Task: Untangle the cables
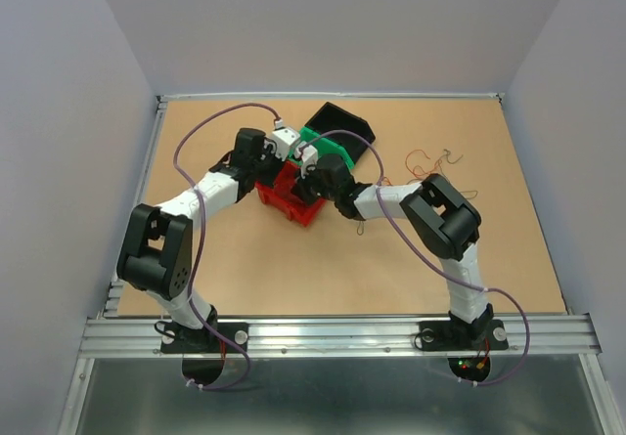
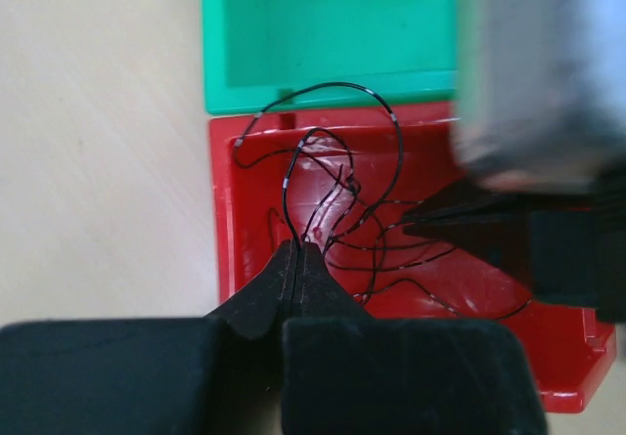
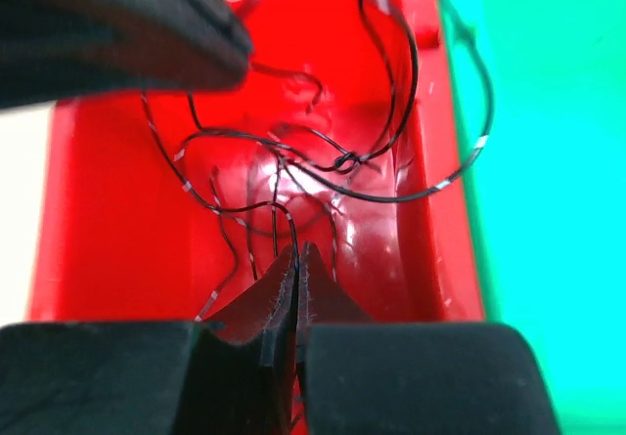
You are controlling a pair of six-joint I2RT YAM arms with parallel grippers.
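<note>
Curly dark cables [image 2: 349,187] (knotted) in glossy red bin [image 2: 562,352]

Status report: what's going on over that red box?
Left tool shut on the cables. Right tool shut on them too. Tangle inside red bin, knotted.

The table [image 1: 293,269] is light brown, like cardboard. The red bin [image 2: 227,239] is bright and shiny. Just past it, the green bin [image 2: 323,34] is plain green, and the far black bin [image 1: 337,122] is all black. The thin cables [image 3: 342,163] in the red bin are black with tiny silver specks. On the right, the loose cables [image 1: 430,161] are orange and red. The left arm [image 1: 210,191] and right arm [image 1: 445,220] are white and black, with purple cords [image 1: 178,156]. The left gripper [image 2: 296,259] and right gripper [image 3: 296,269] are black. The near rail [image 1: 333,332] is silver
</note>
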